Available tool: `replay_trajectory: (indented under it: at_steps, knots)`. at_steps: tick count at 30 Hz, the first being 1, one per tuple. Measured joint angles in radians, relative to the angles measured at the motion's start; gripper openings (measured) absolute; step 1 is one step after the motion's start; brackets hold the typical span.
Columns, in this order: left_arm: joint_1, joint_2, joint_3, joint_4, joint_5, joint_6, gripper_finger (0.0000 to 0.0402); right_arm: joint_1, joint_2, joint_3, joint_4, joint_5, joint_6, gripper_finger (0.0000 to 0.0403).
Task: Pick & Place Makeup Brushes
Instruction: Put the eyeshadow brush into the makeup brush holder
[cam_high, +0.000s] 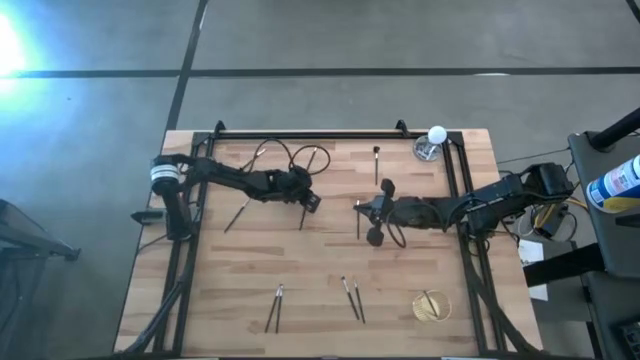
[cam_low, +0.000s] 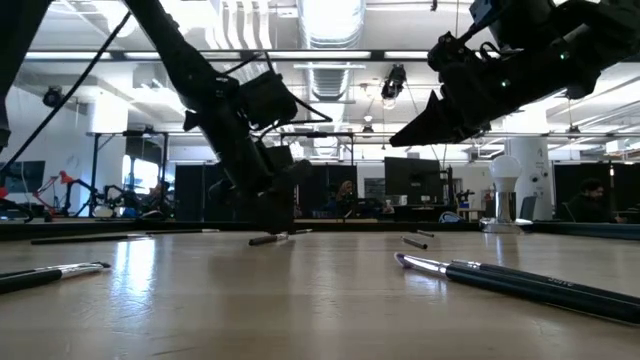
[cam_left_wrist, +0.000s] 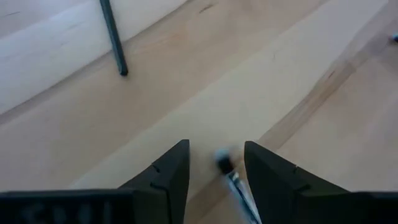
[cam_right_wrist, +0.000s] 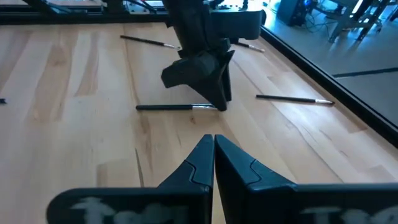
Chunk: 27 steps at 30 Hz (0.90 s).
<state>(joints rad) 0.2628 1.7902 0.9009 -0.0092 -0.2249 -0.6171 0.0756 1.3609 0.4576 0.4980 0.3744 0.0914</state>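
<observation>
The left hand (cam_left_wrist: 214, 171) is spread around a brush (cam_left_wrist: 233, 183) (only its wrist view shows this); the right hand (cam_right_wrist: 213, 158) is pressed together.

A pale wooden desk (cam_high: 200, 300) is carrying scattered brushes. One brush (cam_high: 376, 163) is lying toward twelve o'clock, another (cam_high: 236, 214) at nine, and a third (cam_high: 303, 214) is sitting just left of centre. Pairs are lying at seven (cam_high: 274, 307) and at six (cam_high: 352, 298). A glass with a white ball (cam_high: 431, 143) is standing at one o'clock, and a gold ring stand (cam_high: 431, 305) at five.
</observation>
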Motion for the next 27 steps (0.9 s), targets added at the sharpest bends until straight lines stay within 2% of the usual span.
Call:
replay_trajectory:
  at_steps: [8, 20, 23, 27]
  knots:
    - [-0.004, 0.013, -0.003, 0.014, 0.017, -0.058, 0.0133, 0.01, 0.0, 0.0, -0.001, -0.018, 0.002, 0.0008]
    - [-0.03, 0.012, -0.029, -0.039, 0.009, -0.085, 0.0034, 0.013, 0.0, 0.0, -0.003, -0.019, 0.005, 0.0008]
    - [-0.043, 0.002, -0.036, -0.044, -0.017, -0.061, 0.0008, 0.013, 0.0, 0.0, -0.011, -0.019, 0.005, 0.0008]
    - [-0.086, -0.057, -0.047, -0.066, -0.109, -0.024, 0.0003, 0.016, 0.0, -0.001, -0.023, -0.016, 0.025, 0.0008]
